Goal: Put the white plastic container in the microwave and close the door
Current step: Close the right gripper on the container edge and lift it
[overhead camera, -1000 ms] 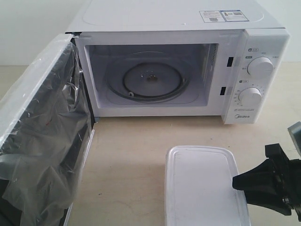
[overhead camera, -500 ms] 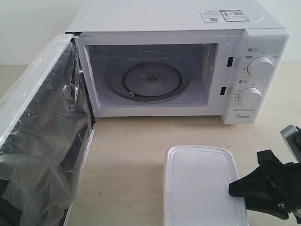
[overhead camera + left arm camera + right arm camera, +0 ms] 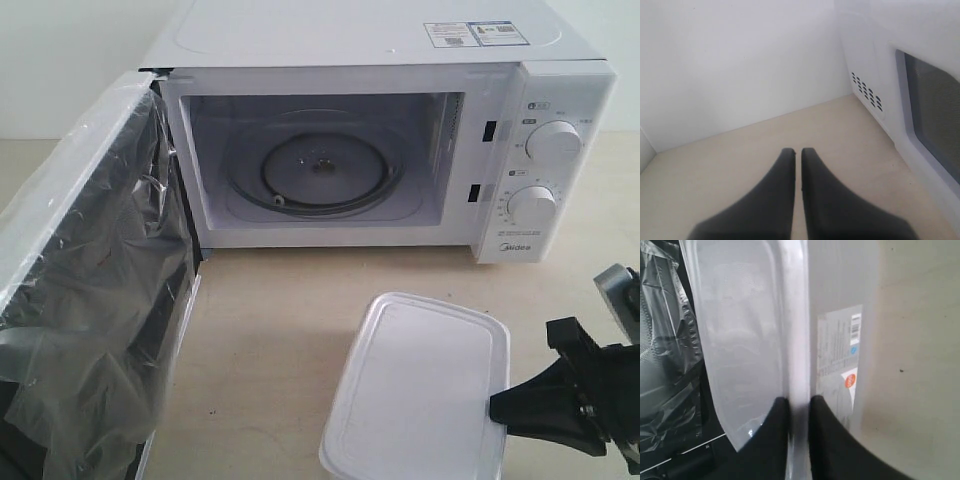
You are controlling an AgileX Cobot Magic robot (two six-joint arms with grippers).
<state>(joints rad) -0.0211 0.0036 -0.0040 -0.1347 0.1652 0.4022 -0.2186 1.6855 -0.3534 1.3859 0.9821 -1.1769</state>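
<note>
The black right gripper (image 3: pixel 503 408) clamps the rim of the flat translucent-white plastic container (image 3: pixel 415 385), tilted before the white boxy microwave (image 3: pixel 330 35) whose film-wrapped door (image 3: pixel 90 300) stands open, while the black left gripper (image 3: pixel 797 152) has its jaws together on nothing.

Right gripper (image 3: pixel 498 410) is seen low at the right edge of the exterior view, black, reaching in from the right with its tips pointed left. A grey wrist part (image 3: pixel 621 290) is seen above it at the frame edge. Its fingers (image 3: pixel 769 442) are clamped on the rim of the white plastic container (image 3: pixel 415 385), one on each side of the edge. Left gripper (image 3: pixel 797 152) is shown in its wrist view only. Its black tapered fingers (image 3: pixel 767 200) are brought together, with a hairline slit between them, and point nearly level.
</note>
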